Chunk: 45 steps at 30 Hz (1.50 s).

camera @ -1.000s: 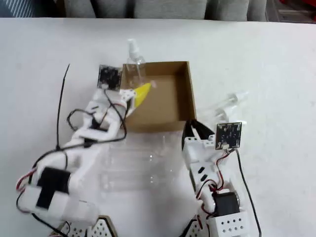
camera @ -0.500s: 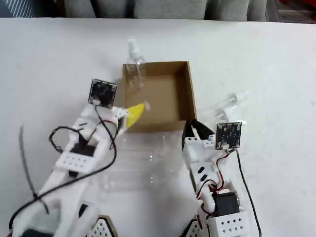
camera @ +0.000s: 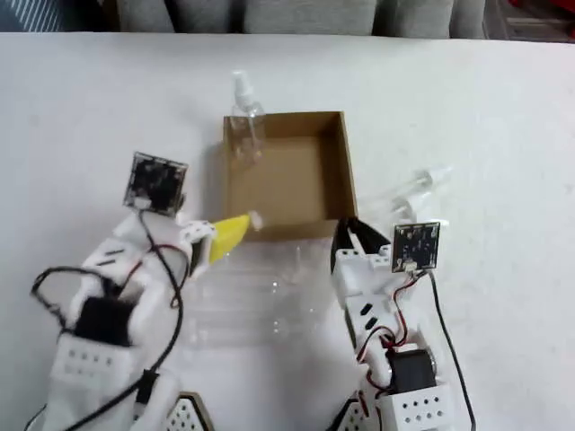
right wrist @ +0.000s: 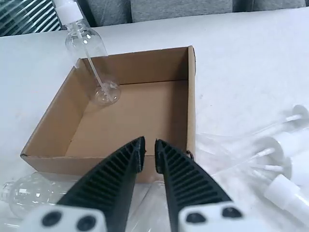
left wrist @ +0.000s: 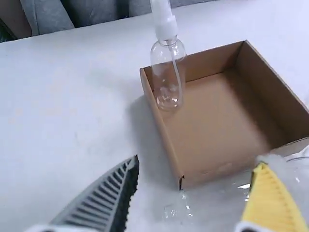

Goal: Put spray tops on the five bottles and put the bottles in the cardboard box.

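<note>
Back from the cardboard box [left wrist: 161, 130] came the left gripper [left wrist: 198, 164], now wide open and empty. One topped bottle [left wrist: 166, 72] stands inside, far ahead of it. The right gripper [right wrist: 149, 145] is nearly closed, holding nothing. Loose spray tops [right wrist: 285, 145] beside it still need doing, I think.

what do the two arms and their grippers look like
The left arm and right arm are white plastic with black motors, thin black and red cables and a small dark camera board at each wrist. The left gripper pairs a grey ridged finger with a yellow one; the right gripper has two black ridged fingers.
</note>
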Each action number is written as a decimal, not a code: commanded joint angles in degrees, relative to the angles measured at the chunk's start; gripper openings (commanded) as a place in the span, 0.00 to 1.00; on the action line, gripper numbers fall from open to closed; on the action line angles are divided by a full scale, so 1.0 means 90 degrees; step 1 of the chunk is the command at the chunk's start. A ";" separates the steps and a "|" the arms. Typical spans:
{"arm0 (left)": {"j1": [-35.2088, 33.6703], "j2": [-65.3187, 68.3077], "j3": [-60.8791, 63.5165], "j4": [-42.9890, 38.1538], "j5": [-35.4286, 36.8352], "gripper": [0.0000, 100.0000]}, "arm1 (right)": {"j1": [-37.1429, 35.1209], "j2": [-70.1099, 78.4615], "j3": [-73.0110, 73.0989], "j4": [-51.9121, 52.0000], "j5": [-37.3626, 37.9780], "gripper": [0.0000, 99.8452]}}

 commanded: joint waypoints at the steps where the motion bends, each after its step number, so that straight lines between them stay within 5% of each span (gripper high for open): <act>1: -0.0005 -0.0689 -0.1172 0.1553 -0.0049 0.35 | 0.0054 -0.0054 0.0049 0.0083 0.0117 0.02; 4: -0.0005 -0.0737 -0.1768 0.2266 -0.0166 0.35 | 0.0484 -0.0063 0.0049 0.0034 0.0527 0.02; 7: 0.0005 -0.0728 -0.2032 0.2696 -0.0596 0.30 | 0.1724 -0.0063 0.0049 -0.0484 0.0781 0.02; 13: 0.0190 -0.0728 -0.2002 0.2823 -0.1475 0.02 | 0.3639 -0.0054 0.0049 -0.0278 0.0781 0.02; 23: 0.3013 0.0874 -0.1631 0.4786 -0.3399 0.06 | 0.5094 -0.0054 0.0049 0.0317 0.0840 0.02; 27: 0.3844 0.1714 -0.1485 0.4513 -0.4063 0.06 | 0.5807 -0.0054 0.0049 0.0308 0.1153 0.02; 35: 0.4977 0.2427 -0.1319 0.3780 -0.4112 0.07 | 0.6032 -0.0054 0.0049 0.0806 0.2208 0.02; 45: 0.5035 0.2427 -0.0537 0.2960 -0.4855 0.07 | 0.6110 -0.0054 0.0049 0.0806 0.2247 0.02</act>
